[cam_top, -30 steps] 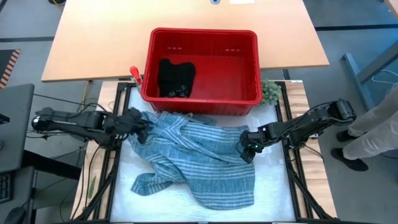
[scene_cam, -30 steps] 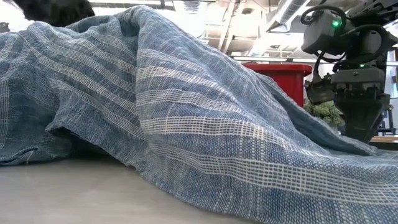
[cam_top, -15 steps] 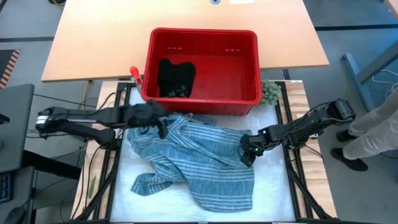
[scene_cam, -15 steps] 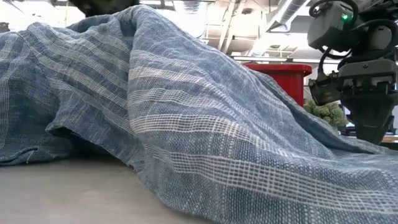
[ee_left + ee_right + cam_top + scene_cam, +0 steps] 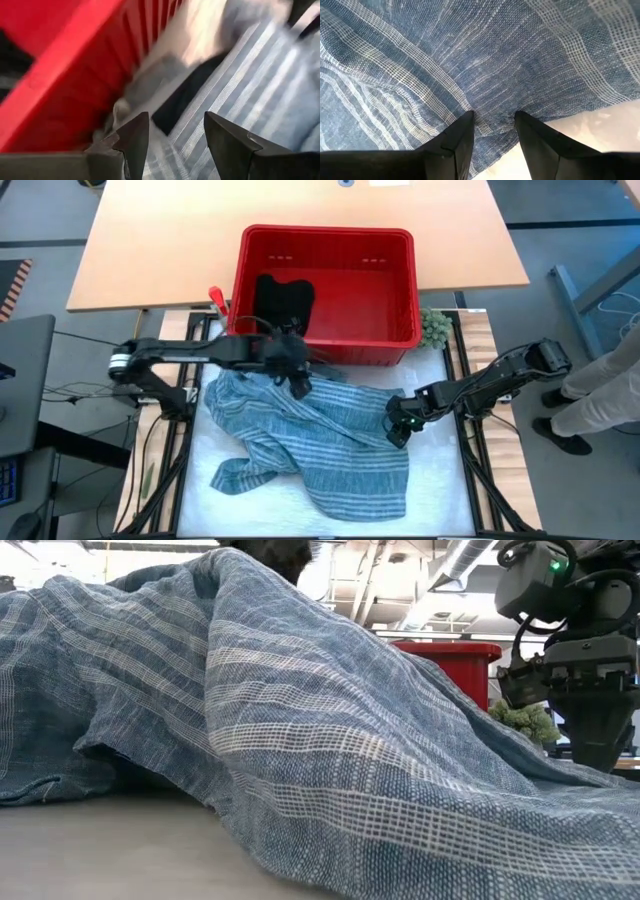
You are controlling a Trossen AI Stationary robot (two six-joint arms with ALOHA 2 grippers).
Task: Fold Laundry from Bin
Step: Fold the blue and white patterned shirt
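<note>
Fingers of the right gripper (image 5: 492, 120) stood parted at the blue-white striped garment (image 5: 320, 440), a detail only that arm's wrist camera made plain. From overhead, the right gripper (image 5: 399, 423) merely sat at the cloth's right edge, its arm reaching in from the table's right side.

Seen from its own wrist, the left gripper (image 5: 172, 132) held its two fingers parted, with striped cloth visible beyond the gap; whether any of that fabric was caught between them I could not tell. That view also showed the red wall of the bin (image 5: 75, 75) close beside the fingers. Overhead, the left gripper (image 5: 297, 377) lay at the garment's upper edge, just in front of the bin (image 5: 410, 280).

The striped garment lay rumpled on the white table surface (image 5: 440, 500), between the two arms. The level camera showed it heaped up high (image 5: 300, 760), filling most of the sight, with only a corner of the bin (image 5: 455, 660) and a green fuzzy lump (image 5: 525, 720) peeking past it. From above one could see inside the bin, where a black garment (image 5: 280, 302) lay against its left side, and a person's leg (image 5: 600, 385) at the far right.
</note>
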